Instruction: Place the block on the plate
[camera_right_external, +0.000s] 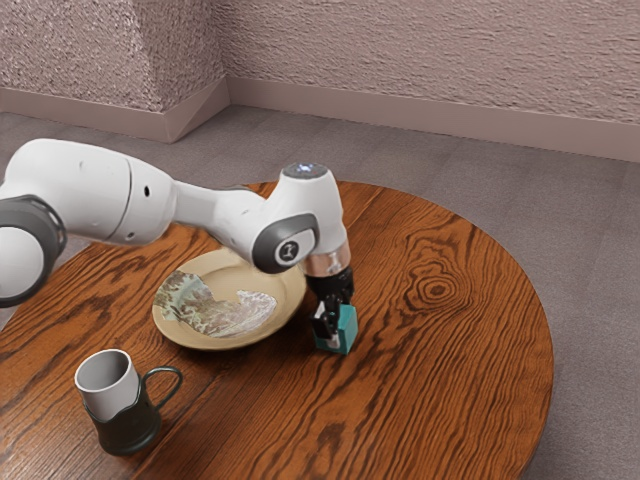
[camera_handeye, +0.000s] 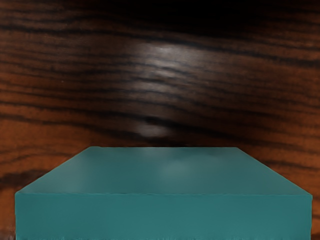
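Holding the teal block (camera_right_external: 348, 328) in the pincer (camera_right_external: 335, 318), spread to its width. Lies directly beneath the palm, beside the decorated plate (camera_right_external: 288, 285).

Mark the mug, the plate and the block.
Mug (camera_right_external: 128, 428): exterior view, on its dark lower part.
Plate (camera_right_external: 232, 308): exterior view, on its patterned middle.
Block (camera_right_external: 348, 330): exterior view, on its teal side, facing the exterior view's right.

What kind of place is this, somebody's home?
It looks like a plain room in a home, though it's a computer simulation: a round wooden table set with a mug and a decorated plate, beside textured walls.
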